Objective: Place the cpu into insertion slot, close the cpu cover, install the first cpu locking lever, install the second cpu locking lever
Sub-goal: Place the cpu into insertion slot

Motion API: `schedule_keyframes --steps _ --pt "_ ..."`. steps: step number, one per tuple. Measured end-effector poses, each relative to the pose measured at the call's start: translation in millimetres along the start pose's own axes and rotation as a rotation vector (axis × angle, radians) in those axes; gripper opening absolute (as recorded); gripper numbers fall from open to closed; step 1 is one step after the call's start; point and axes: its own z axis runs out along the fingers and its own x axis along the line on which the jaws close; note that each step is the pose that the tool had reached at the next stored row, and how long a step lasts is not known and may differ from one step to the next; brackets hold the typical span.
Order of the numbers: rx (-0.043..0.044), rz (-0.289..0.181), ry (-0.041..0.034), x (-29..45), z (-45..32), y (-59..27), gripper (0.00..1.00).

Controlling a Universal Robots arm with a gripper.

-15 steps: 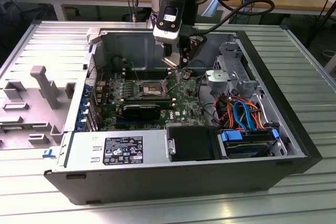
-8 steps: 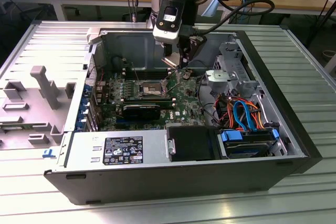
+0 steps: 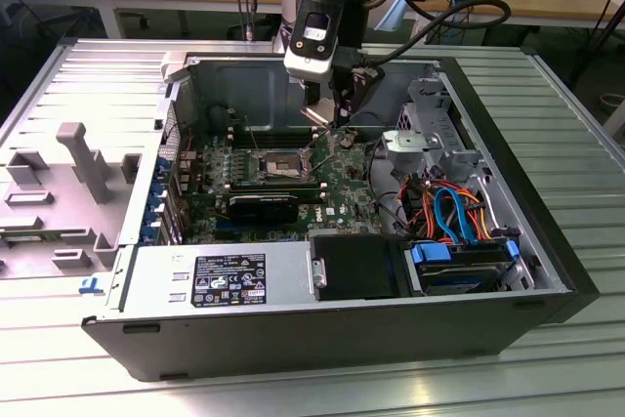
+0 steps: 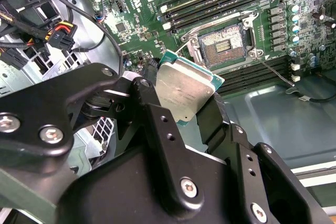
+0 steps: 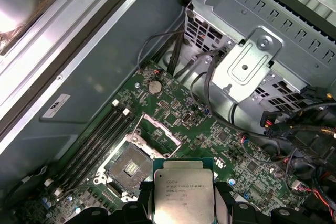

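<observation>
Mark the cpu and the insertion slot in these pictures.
cpu [image 4: 184, 90]: second wrist view, middle of its silvery metal face.
insertion slot [image 4: 223, 43]: second wrist view, its dark centre, inside the metal rim.

Silvery, green-edged square cpu chip [image 4: 184, 90] hangs tilted, mid-air. Dark-centred, metal-rimmed insertion slot [image 3: 278, 165] sits open at its seven o'clock in the exterior view.
</observation>
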Motion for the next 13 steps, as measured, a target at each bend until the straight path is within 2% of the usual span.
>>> schedule_keyframes --steps 13 --pt "-0.0002 0.006 -0.0005 0.0 0.5 0.0 0.55"
